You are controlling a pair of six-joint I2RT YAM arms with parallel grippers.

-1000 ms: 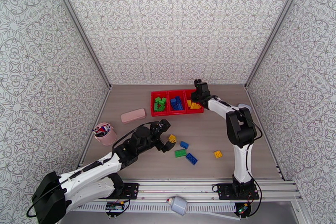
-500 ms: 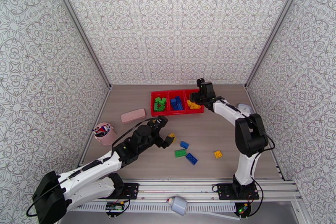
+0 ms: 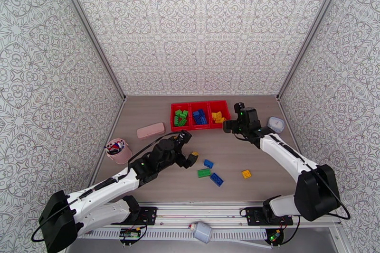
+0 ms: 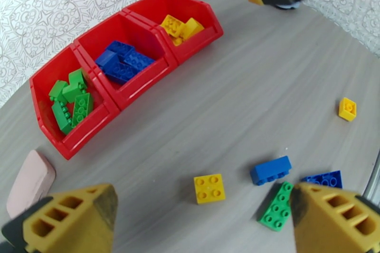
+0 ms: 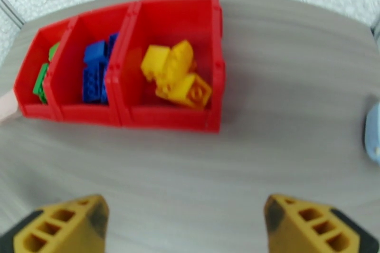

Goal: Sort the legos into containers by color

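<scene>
Three joined red containers (image 3: pixel 209 127) stand at the back middle; in the left wrist view (image 4: pixel 142 91) they hold green, blue and yellow legos, one colour per bin. Loose legos lie nearer: a yellow one (image 3: pixel 194 156), a blue one (image 3: pixel 208 163), a green one (image 3: pixel 204 173), another blue (image 3: pixel 216 179) and a small yellow (image 3: pixel 246 173). My left gripper (image 3: pixel 188 150) is open and hangs well above the table, with the yellow brick (image 4: pixel 209 188) lying beyond its fingers. My right gripper (image 5: pixel 187 225) is open and empty, just in front of the bin of yellow legos (image 5: pixel 178 78).
A pink cup of pens (image 3: pixel 118 151) and a pink case (image 3: pixel 150 131) sit on the left side. A small white lidded box (image 3: pixel 275 123) stands right of the bins, close to my right wrist. Patterned walls close in the table on three sides.
My right gripper has opened and drawn back from above the yellow bin, toward the near right. My left gripper has edged away from the loose yellow brick.
</scene>
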